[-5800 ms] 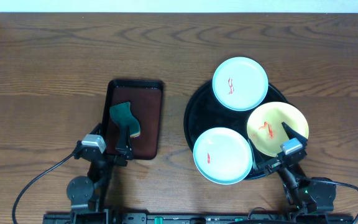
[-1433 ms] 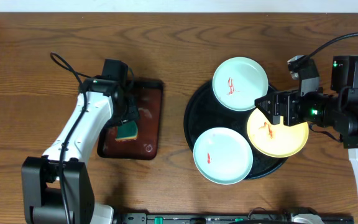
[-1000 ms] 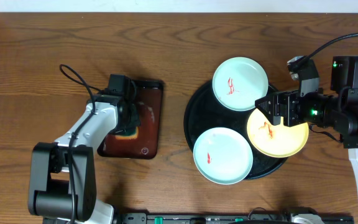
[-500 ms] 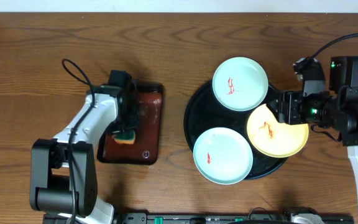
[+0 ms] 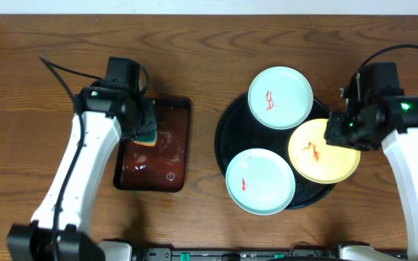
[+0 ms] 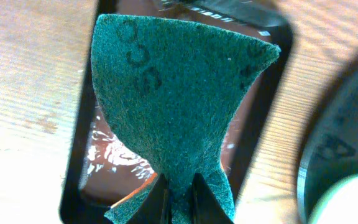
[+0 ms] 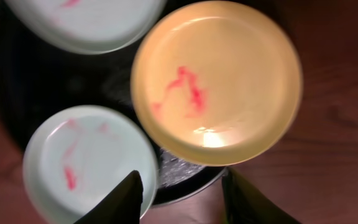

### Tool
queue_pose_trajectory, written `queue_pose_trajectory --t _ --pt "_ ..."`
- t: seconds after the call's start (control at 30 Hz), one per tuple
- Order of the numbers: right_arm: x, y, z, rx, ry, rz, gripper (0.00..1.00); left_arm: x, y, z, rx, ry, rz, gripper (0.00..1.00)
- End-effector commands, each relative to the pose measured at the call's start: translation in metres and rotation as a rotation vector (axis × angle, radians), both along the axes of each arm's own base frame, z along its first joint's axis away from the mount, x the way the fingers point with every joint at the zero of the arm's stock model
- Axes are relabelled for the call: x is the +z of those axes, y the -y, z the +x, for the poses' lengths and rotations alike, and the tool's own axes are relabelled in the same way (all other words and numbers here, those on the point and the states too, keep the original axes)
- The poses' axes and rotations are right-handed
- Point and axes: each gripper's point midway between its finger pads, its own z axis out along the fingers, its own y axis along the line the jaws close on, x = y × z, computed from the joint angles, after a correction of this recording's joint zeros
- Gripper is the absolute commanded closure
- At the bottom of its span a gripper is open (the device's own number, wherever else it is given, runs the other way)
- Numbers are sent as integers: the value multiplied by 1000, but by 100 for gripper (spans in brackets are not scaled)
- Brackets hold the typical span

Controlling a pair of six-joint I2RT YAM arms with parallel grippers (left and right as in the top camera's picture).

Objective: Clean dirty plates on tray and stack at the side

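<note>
Currently: sponge in hand, wiping not yet begun.
All three dirty plates sit on the black tray point(image 5: 228, 134), each showing red smears: the yellow plate point(image 7: 216, 81) at the right, one pale-blue plate point(image 5: 281, 97) at the far edge, the other pale-blue plate point(image 5: 260, 181) at the near edge; none is stacked at the side. Right gripper point(image 7: 185, 196) hovers over the yellow plate's outer rim, jaws partly apart with nothing between them. Left gripper point(image 6: 179, 200) is pinched tight on the green scouring sponge point(image 6: 173, 93), which hangs over the brown rectangular tray point(image 5: 167, 167), well apart from the plates. Judged step: tool pickup done, first wipe pending. The next move calls for carrying the sponge across to a smear while the right gripper steadies that plate by its rim.
</note>
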Motion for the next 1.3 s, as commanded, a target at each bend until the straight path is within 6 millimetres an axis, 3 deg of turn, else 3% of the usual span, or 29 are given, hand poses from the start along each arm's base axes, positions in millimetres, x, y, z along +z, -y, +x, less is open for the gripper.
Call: queue_pose_trajectory --t 0.0,0.03,0.13,0.23,0.37,0.47,0.63,0.73,0.83,0.93,1.0,1.13,1.27 --pt "-12 29 6 -128 -31 -54 62 20 23 -2 -78 54 -64 92" --pt "-15 26 10 -103 -32 -14 62 22 27 -3 -101 61 -61 93" --pt "-16 -21 22 146 9 243 60 23 32 -4 -125 66 -60 93" --pt "-22 -36 16 184 -41 288 59 23 33 -5 -127 62 -65 93" --pt "-41 -54 -9 226 -174 288 57 25 40 -14 -143 38 -109 93" --pt "-66 -70 -37 214 -292 282 59 26 40 -19 -144 27 -112 92" --pt "-115 -69 -75 148 -414 129 61 28 39 -21 -148 29 -112 93" --pt "-136 -75 -86 166 -412 92 62 28 39 -22 -148 29 -112 93" --pt "-149 -84 -85 155 -377 90 69 28 39 -21 -147 29 -111 93" --pt "-155 -79 -72 105 -315 37 91 28 39 -22 -148 29 -111 93" --pt "-157 -75 -58 90 -257 10 99 28 39 -21 -148 29 -111 93" --pt "-156 -80 -36 94 -166 20 99 28 39 -21 -148 29 -111 93" --pt "-150 -93 -37 234 -167 76 90 27 39 -22 -148 25 -110 93"
